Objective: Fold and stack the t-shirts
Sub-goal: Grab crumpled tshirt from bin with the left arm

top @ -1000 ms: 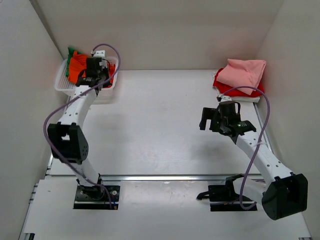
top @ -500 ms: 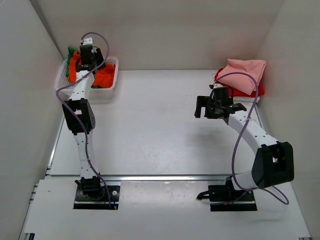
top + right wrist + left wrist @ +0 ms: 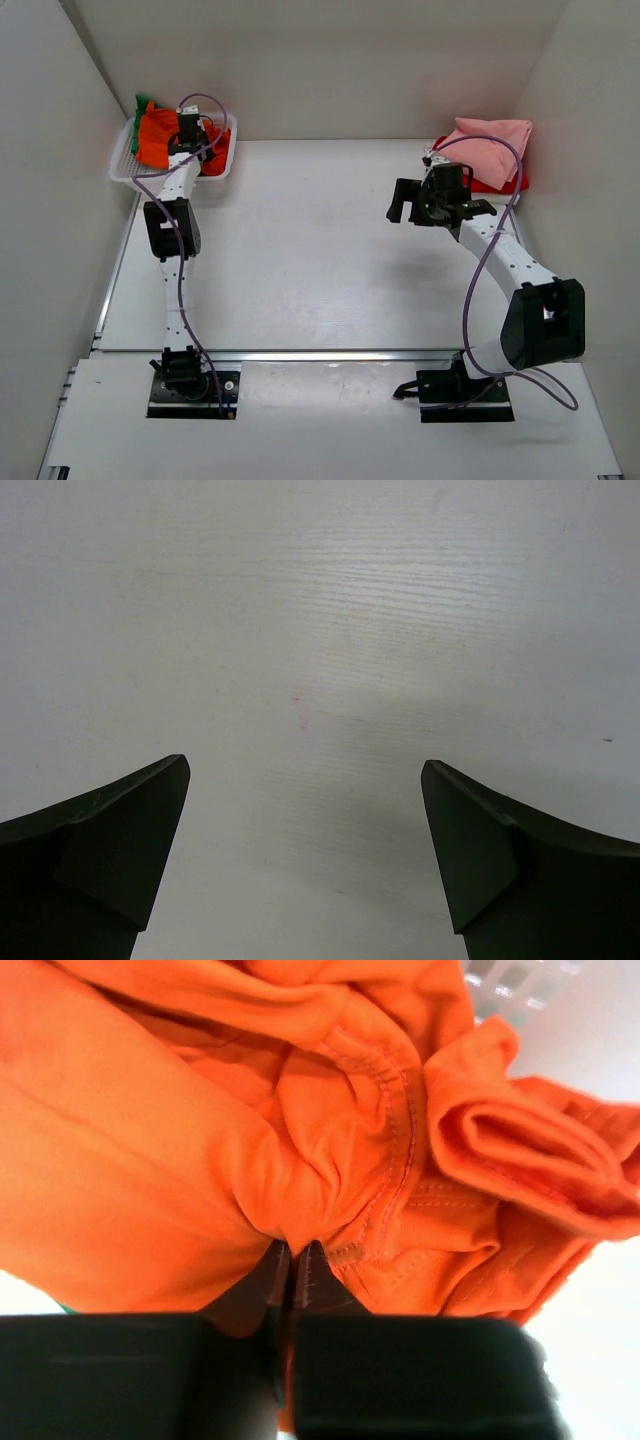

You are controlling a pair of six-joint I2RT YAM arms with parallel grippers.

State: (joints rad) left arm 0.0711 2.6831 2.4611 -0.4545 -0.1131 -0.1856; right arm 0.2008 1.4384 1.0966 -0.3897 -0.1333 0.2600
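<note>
The orange t-shirt (image 3: 155, 133) lies crumpled in the white mesh basket (image 3: 122, 168) at the far left, with a bit of the green t-shirt (image 3: 140, 104) behind it. My left gripper (image 3: 190, 132) is down in the basket. In the left wrist view it (image 3: 292, 1252) is shut on a pinched fold of the orange t-shirt (image 3: 300, 1110). The folded pale pink t-shirt (image 3: 495, 140) lies on the red t-shirt (image 3: 503, 184) at the far right. My right gripper (image 3: 415, 208) hovers open and empty over the bare table (image 3: 320, 600) left of that stack; it shows wide open in the right wrist view (image 3: 305, 775).
White walls close in the table on the left, back and right. The basket's mesh rim (image 3: 500, 975) shows at the top right of the left wrist view. An aluminium rail (image 3: 320, 355) runs along the table's near edge.
My left arm has straightened out and its gripper has dropped down in the basket onto the orange t-shirt. My right gripper has moved a little farther back and to the left, staying open.
</note>
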